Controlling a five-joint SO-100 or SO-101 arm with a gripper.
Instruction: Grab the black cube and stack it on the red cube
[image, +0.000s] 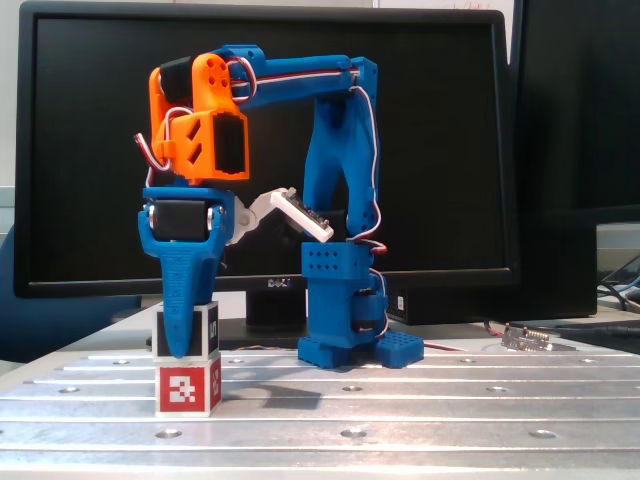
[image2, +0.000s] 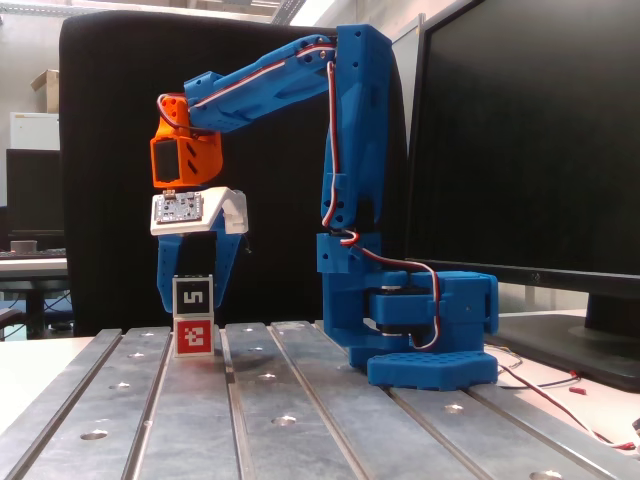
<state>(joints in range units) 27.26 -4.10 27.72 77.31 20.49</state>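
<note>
The arm reaches down, its end effector clasping the black cube atop the red cube (contact line hard to make out).

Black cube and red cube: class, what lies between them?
Nothing. In a fixed view the black cube, between the claw fingers, sits directly on the red cube, faces touching.

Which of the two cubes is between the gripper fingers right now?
The black cube, marked 5, on top of the red cube; the gripper straddles only it.
</note>
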